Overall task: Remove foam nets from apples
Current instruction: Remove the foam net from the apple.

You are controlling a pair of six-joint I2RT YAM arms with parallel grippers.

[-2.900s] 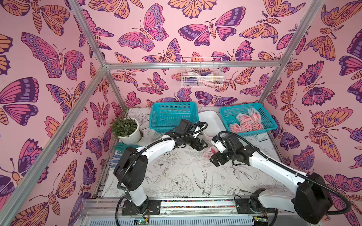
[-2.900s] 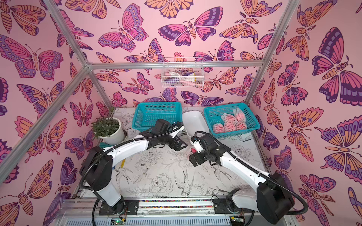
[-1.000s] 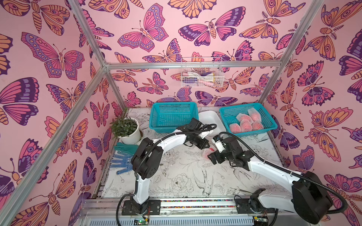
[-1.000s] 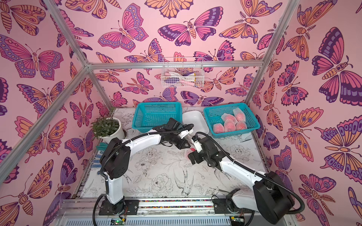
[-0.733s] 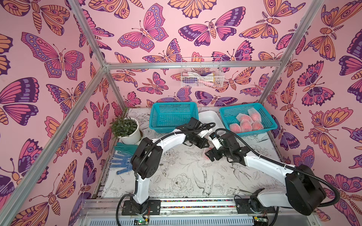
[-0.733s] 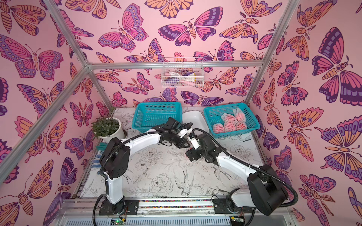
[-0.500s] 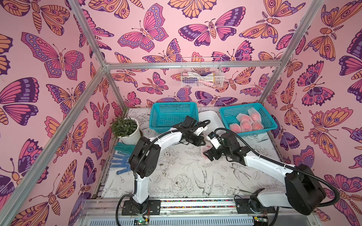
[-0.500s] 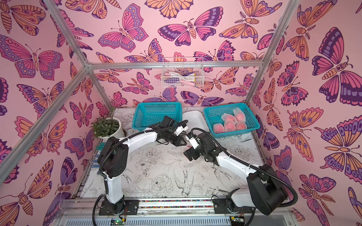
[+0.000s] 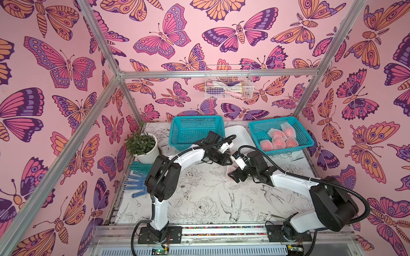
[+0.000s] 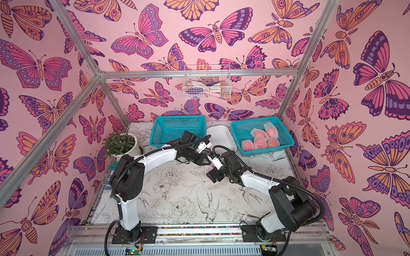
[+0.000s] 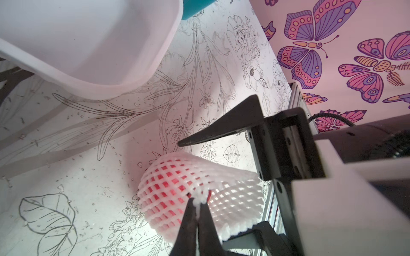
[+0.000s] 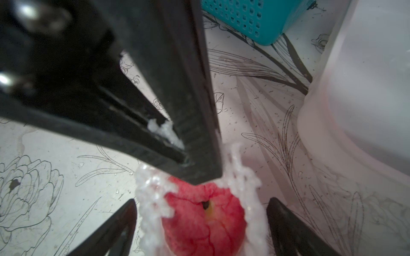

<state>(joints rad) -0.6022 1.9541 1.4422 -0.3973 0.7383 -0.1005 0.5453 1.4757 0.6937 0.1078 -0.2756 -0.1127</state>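
On the table between the arms lies one red apple (image 12: 204, 219) in a white foam net (image 11: 177, 184); in both top views only a bit of net (image 9: 230, 170) (image 10: 208, 169) shows. My left gripper (image 11: 198, 202) (image 9: 228, 163) is shut, pinching the rim of the net's open end. My right gripper (image 12: 202, 200) (image 9: 233, 175) is open, one finger on each side of the netted apple, with small gaps to the net. The apple's bare dimpled end faces the right wrist camera. Several more netted apples (image 9: 279, 139) lie in the right teal basket (image 9: 286, 151).
An empty teal basket (image 9: 195, 130) stands at the back left, a white tray (image 9: 238, 135) between the two baskets, close behind the grippers. A potted plant (image 9: 144, 147) and blue gloves (image 9: 135, 181) sit at the left edge. A wire basket (image 9: 228, 87) hangs on the back wall.
My right gripper has moved left and toward the back, coming round the netted apple. The left gripper has shut on the net and has otherwise barely moved.
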